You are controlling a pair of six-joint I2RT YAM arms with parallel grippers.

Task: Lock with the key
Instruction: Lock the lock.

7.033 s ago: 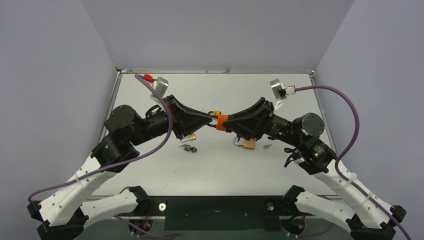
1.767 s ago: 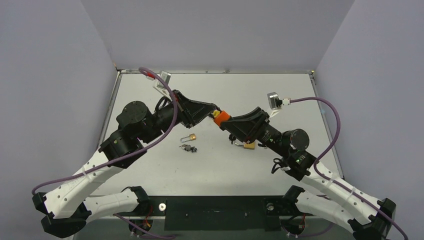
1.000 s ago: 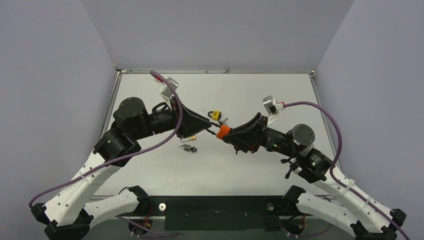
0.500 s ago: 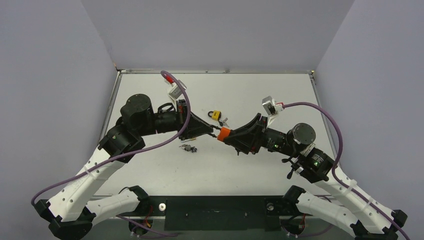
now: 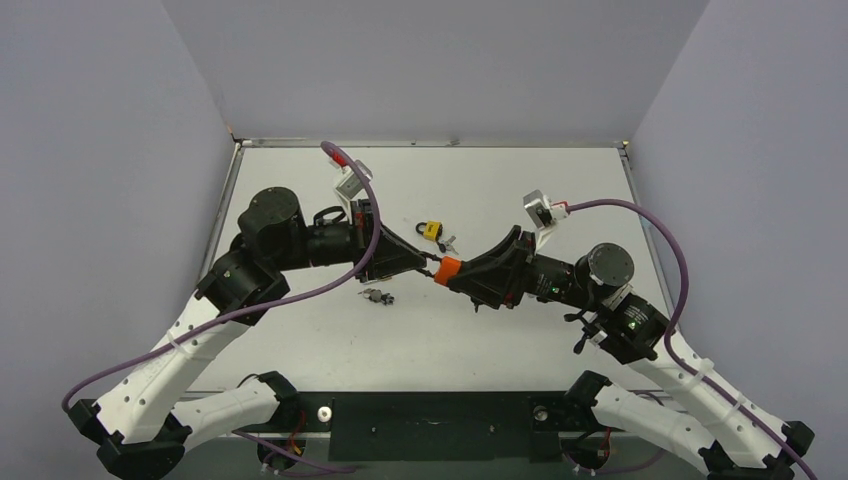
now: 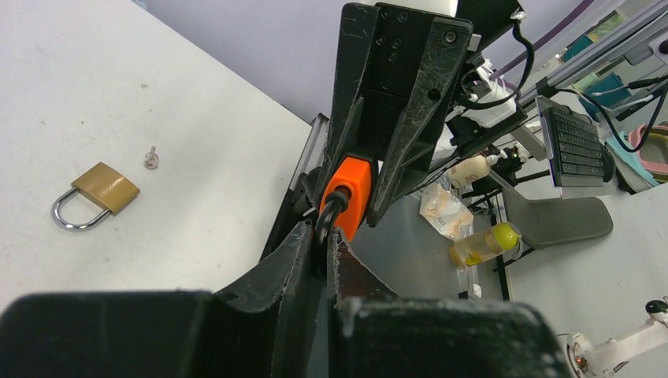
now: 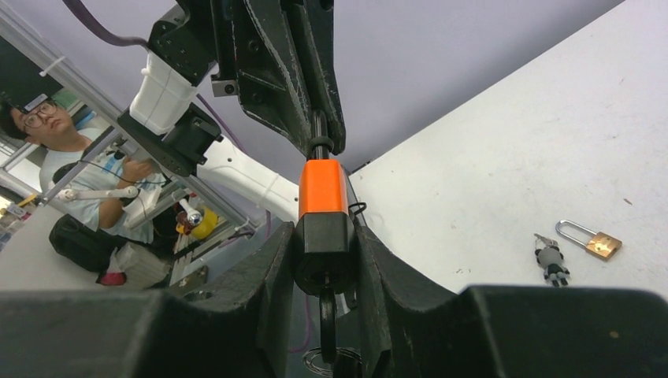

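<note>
An orange and black padlock (image 5: 447,268) is held in the air between both grippers over the table's middle. My right gripper (image 5: 458,272) is shut on its black lower body (image 7: 324,240). A dark key with a wire ring (image 7: 327,315) hangs from the keyhole underneath. My left gripper (image 5: 430,264) is shut on the black shackle (image 6: 328,220), just beyond the orange body (image 6: 349,189). In the right wrist view the left fingers (image 7: 319,118) grip the shackle above the orange part (image 7: 321,187).
On the white table (image 5: 450,340) lie a yellow padlock (image 5: 430,230), a key bunch (image 5: 377,296) (image 7: 549,260) with a brass padlock (image 7: 589,240) beside it, and a second brass padlock (image 6: 94,193) with a small key (image 6: 151,160).
Over the last two seconds both grippers carried the orange padlock toward the near side and lower, and the left wrist rolled. Little has moved in the last half second.
</note>
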